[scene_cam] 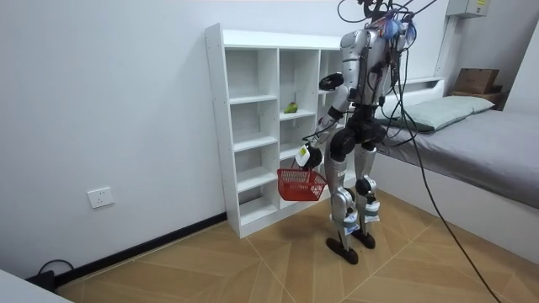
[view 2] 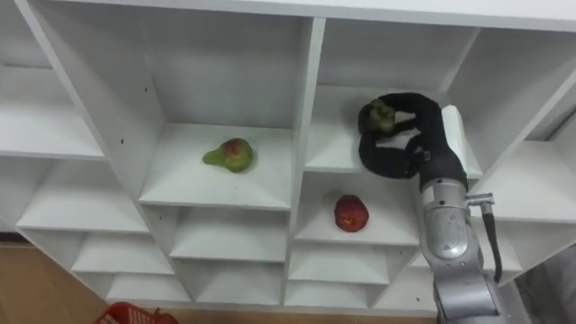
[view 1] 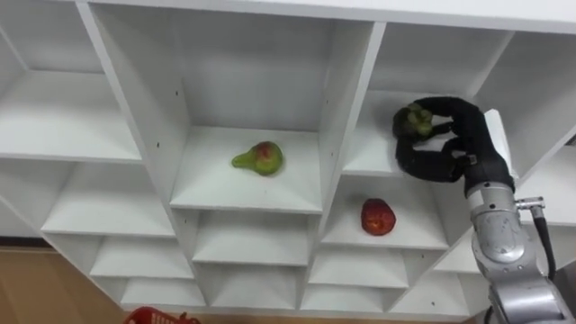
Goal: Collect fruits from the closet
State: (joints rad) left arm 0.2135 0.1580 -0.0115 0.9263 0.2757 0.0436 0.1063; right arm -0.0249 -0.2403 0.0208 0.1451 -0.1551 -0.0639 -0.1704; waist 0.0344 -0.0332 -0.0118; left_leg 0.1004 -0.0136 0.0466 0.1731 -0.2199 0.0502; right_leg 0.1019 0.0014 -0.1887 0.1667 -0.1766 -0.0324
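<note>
My right hand [view 1: 447,148] reaches into the closet's upper right compartment, black fingers curled round a dark mangosteen with a green cap [view 1: 414,119] on that shelf. A green-and-red pear [view 1: 260,158] lies in the middle compartment. One shelf lower, below my hand, sits a red apple [view 1: 378,217]. In the room view my left hand [scene_cam: 312,156] hangs at hip height, and a red basket [scene_cam: 301,183] hangs from it by its handle. The basket's rim [view 1: 157,317] peeks in at the bottom edge of the left eye view.
I stand close in front of the white closet [scene_cam: 253,126], whose upright dividers [view 1: 346,117] separate the compartments. A bed [scene_cam: 480,135] stands at the room view's right, behind me. The floor is wood.
</note>
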